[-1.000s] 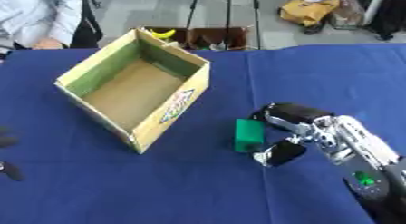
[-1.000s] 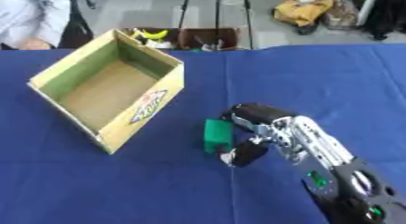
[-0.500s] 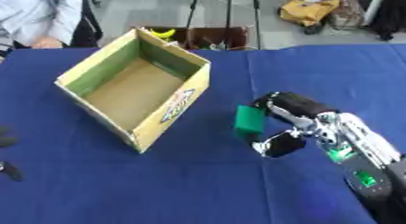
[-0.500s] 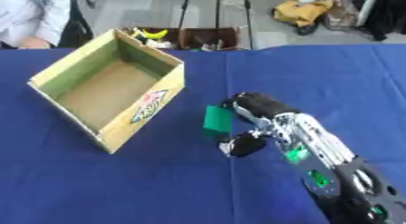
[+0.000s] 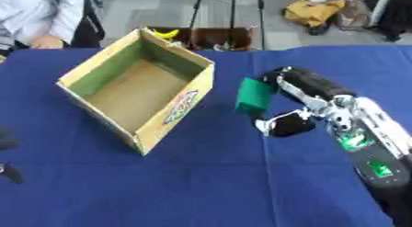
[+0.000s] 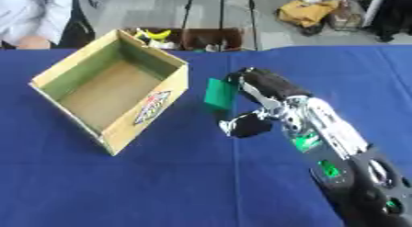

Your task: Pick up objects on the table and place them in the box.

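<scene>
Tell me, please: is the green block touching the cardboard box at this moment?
Apart. In the left eye view, a strip of blue cloth shows plainly between the green block, held in the right hand, and the near wall of the cardboard box.

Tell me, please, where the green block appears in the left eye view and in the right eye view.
Left eye view: green block, right of centre, held in the right hand.
Right eye view: the block sits near the centre, a little above the middle.
Shared landmark: the cardboard box, just left of the block in both views.
</scene>
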Motion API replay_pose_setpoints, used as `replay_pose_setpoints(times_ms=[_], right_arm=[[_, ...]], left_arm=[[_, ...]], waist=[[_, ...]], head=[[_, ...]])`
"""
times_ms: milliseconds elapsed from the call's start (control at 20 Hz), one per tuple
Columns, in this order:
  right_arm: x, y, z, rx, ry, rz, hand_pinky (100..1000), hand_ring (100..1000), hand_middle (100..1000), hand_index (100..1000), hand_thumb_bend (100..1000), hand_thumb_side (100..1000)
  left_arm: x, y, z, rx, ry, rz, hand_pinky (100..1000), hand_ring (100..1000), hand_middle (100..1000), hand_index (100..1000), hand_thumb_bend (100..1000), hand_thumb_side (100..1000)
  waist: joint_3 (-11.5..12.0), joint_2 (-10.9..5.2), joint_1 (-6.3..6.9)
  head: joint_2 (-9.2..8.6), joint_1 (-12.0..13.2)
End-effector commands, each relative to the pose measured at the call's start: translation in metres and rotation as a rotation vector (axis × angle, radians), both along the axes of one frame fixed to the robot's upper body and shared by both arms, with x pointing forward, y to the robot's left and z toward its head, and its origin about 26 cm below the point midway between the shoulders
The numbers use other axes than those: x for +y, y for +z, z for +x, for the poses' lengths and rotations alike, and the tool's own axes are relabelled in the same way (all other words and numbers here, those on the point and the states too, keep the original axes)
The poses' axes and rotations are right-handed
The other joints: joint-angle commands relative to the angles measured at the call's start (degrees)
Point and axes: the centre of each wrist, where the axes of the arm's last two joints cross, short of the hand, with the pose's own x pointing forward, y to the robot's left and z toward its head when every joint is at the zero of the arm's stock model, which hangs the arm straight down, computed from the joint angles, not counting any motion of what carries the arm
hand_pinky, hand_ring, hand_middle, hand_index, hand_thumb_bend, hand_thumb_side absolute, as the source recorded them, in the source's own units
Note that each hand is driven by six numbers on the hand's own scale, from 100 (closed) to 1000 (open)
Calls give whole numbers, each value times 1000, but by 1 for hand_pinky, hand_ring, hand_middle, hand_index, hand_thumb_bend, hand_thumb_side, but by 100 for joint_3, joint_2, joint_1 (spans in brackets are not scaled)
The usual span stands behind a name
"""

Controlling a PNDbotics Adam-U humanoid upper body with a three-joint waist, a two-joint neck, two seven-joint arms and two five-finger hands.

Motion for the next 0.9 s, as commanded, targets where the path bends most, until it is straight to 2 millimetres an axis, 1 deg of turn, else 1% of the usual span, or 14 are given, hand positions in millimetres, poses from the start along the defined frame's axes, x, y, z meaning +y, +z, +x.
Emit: replay_pose_setpoints(times_ms=[50, 250, 400, 700, 900], right_arm=[[-1, 29, -9, -106, 5, 23, 683, 721, 501, 636, 100, 328], [7, 54, -13, -174, 23, 55, 679, 717, 499, 632, 100, 334], [13, 68, -12, -205, 29, 72, 677, 714, 495, 627, 100, 337], [32, 82, -1, -226, 31, 99, 675, 709, 488, 619, 100, 343], [47, 86, 13, -240, 0, 118, 673, 705, 490, 619, 100, 328]], left_arm=[[2, 4, -1, -11, -1, 14, 300, 714, 705, 885, 100, 932], [1, 3, -1, -7, -9, 18, 300, 715, 705, 885, 100, 932], [1, 3, -1, -5, -19, 22, 300, 715, 705, 885, 100, 932], [-1, 3, -1, -3, -39, 26, 301, 715, 705, 885, 100, 932], [-3, 4, 0, -5, -55, 27, 301, 715, 705, 885, 100, 932]], waist=[[35, -163, -16], [134, -198, -42], [233, -215, -70], [392, -223, -98], [542, -222, -109]], head=[[58, -34], [132, -111], [151, -181], [123, -332], [96, -467]])
